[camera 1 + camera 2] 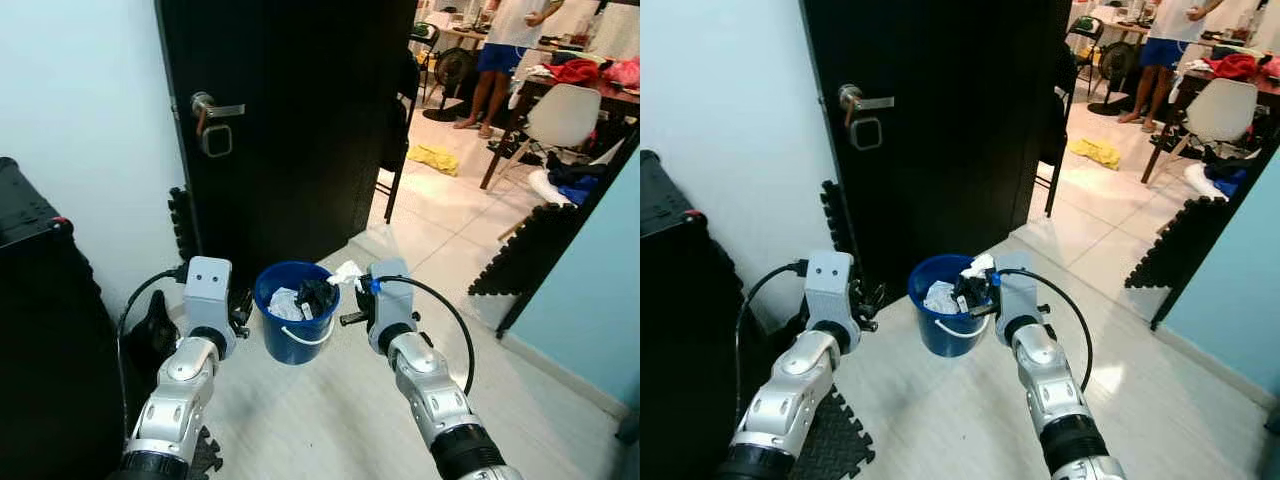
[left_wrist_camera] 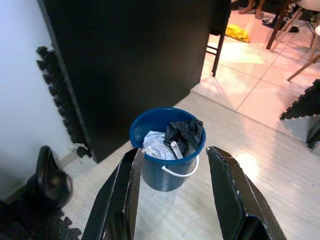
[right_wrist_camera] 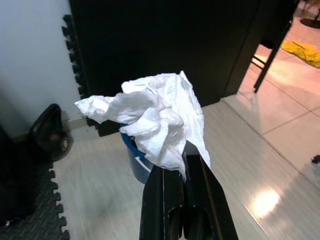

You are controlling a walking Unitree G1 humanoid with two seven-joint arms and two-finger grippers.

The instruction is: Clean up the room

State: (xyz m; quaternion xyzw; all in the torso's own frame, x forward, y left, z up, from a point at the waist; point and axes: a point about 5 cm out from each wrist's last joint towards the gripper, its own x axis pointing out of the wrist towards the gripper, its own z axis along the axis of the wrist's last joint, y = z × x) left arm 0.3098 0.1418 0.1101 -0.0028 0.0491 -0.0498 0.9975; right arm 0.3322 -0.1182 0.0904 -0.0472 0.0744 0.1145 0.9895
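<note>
Nearest, the right gripper (image 3: 182, 165) has its two black fingers pressed together on a crumpled white paper tissue (image 3: 152, 120), which it holds at the near right rim of a round blue plastic bucket with a white wire handle (image 1: 293, 340); the right wrist view gives the pinch in close detail, while the head views give the tissue's place over the rim. The left gripper (image 2: 172, 165) stands spread wide, holding nothing, just beside the bucket on its left; through the gap between its fingers the left wrist view shows the bucket's contents, a wad of white paper (image 2: 157, 146) and a crumpled black cloth (image 2: 184, 134). The bucket sits on pale floorboards (image 1: 330, 420) in front of a black door with a silver lever handle (image 1: 215, 108). A black kettlebell (image 2: 47, 181) rests on a dark foam mat by the white wall (image 1: 80, 100). Farther off, through the doorway, lie a tiled floor (image 1: 440, 205), a yellow cloth (image 1: 433, 157), a white chair (image 1: 562, 117) and a person in blue shorts (image 1: 493, 60).
</note>
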